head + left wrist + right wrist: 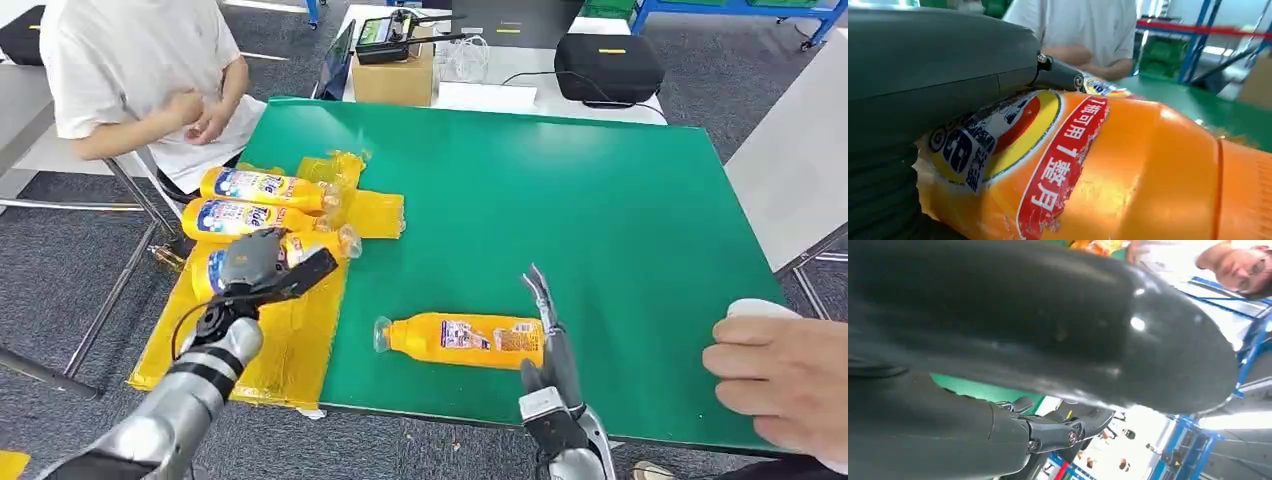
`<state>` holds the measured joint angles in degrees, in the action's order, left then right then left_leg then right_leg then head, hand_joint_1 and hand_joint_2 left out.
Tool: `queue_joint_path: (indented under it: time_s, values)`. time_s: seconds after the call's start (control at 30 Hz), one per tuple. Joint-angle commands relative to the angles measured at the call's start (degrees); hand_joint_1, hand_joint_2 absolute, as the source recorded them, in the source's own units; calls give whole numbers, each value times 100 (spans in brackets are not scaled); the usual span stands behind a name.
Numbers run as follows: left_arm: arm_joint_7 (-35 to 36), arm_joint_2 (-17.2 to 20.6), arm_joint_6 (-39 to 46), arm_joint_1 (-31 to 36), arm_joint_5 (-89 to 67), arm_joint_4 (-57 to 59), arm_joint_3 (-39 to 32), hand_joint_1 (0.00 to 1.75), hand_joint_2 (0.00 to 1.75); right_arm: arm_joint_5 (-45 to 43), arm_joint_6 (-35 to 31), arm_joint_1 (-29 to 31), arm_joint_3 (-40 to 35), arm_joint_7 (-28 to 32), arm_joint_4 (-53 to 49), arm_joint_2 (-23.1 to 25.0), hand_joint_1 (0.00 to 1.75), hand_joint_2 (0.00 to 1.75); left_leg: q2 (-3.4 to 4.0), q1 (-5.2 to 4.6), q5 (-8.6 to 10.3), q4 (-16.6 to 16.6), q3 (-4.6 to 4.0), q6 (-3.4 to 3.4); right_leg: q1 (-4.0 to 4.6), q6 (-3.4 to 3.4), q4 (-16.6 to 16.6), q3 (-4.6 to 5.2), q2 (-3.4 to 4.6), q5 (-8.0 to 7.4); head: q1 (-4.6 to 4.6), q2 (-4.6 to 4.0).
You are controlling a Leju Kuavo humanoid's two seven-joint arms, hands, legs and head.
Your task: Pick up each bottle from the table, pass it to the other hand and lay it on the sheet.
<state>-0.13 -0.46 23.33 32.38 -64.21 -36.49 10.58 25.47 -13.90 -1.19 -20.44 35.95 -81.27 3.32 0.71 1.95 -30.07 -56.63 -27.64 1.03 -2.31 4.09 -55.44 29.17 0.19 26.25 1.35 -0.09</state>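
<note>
On the crinkled yellow plastic sheet (290, 330) at the green bench's (560, 200) left edge lie two orange labelled bottles; the left hand (262, 268) is over a third, the nearest one, whether its fingers grip it I cannot tell. A fourth orange bottle (465, 340) lies mid-bench just beside the right hand (548, 350), fingers apart, empty.

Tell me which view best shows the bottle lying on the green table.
The head view: the bottle lies whole on the green table, beside the right hand. The left wrist view shows a different bottle; the right wrist view shows mainly the hand.
</note>
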Motion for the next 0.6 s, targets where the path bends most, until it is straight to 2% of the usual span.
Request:
queue_joint_path:
  time_s: [0.03,0.13,0.17,0.2,0.23,0.27,0.3,0.4,0.5,0.6]
  values:
    - [-76,57,-682,800,-267,1496,330,175,175,-149,-37,224,186,54,589,86,0,0,-5,2,0,7,5,-11,5,-16,7,-7,-3,1,0,0]
    - [-120,30,-880,729,-360,1401,470,168,175,-293,-24,180,326,113,572,112,0,0,-10,3,-1,12,12,-17,8,-22,16,-19,-7,2,0,0]
    - [-26,28,-955,748,-444,1423,543,147,175,-292,-19,189,335,113,562,119,0,0,-12,3,-1,17,16,-22,9,-29,21,-24,-8,2,-2,0]
    - [0,10,-1047,764,-464,1452,569,80,175,-291,-18,200,337,112,548,129,0,0,-11,3,-1,8,6,-16,8,-21,13,-14,-8,2,0,0]
    - [4,-5,-1237,799,-449,1499,574,42,175,-292,-17,214,340,110,529,148,0,0,-9,2,-1,4,4,-12,5,-17,8,-10,-6,2,-2,0]
    - [-50,-19,-1521,824,-360,1536,556,30,175,-290,-10,233,324,110,532,152,0,0,-13,1,1,9,6,-15,5,-22,12,-13,-9,0,0,0]
    - [-184,-22,-1775,828,-242,1532,527,3,175,-284,-8,252,304,118,551,150,0,0,-7,-1,0,4,1,-10,3,-17,7,-6,-3,-1,0,0]
    - [-184,-22,-1775,828,-242,1532,527,3,175,-284,-8,252,304,118,551,150,0,0,-7,0,4,11,4,-13,5,-26,12,-8,-3,-5,0,0]
    - [-735,25,-2618,874,229,1527,370,0,175,-266,-15,311,253,157,706,147,0,0,-6,2,5,15,12,-15,8,-30,18,-13,-1,-7,2,0]
    - [-1002,88,-2652,869,484,1270,475,0,175,-288,-78,318,230,200,790,141,0,0,-2,0,3,12,13,-15,5,-23,13,-14,1,-5,0,0]
